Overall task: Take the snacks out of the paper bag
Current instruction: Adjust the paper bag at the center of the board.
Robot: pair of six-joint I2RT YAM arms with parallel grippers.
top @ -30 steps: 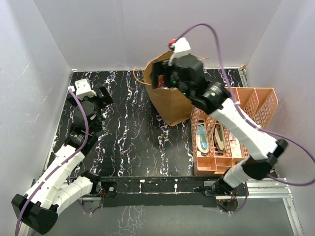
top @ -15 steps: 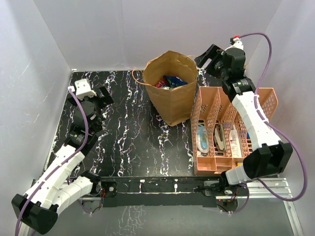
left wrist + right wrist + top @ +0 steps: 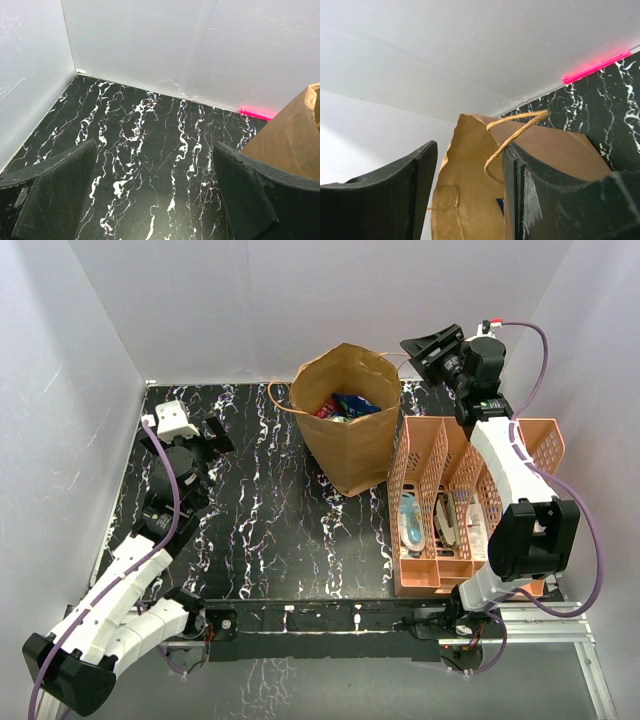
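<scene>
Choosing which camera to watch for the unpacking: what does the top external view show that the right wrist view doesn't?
Only top external: colourful foil snack packets inside the large brown kraft paper bag (right wrist gives at most a blue sliver), the salmon-pink perforated plastic organiser, and the left gripper, apart from the bag. Only right wrist: the bag's twisted paper handle close up between the parted jaws of the right gripper, and a pink-red strip at the wall's foot. Both: that bag and the black white-veined marbled table.
</scene>
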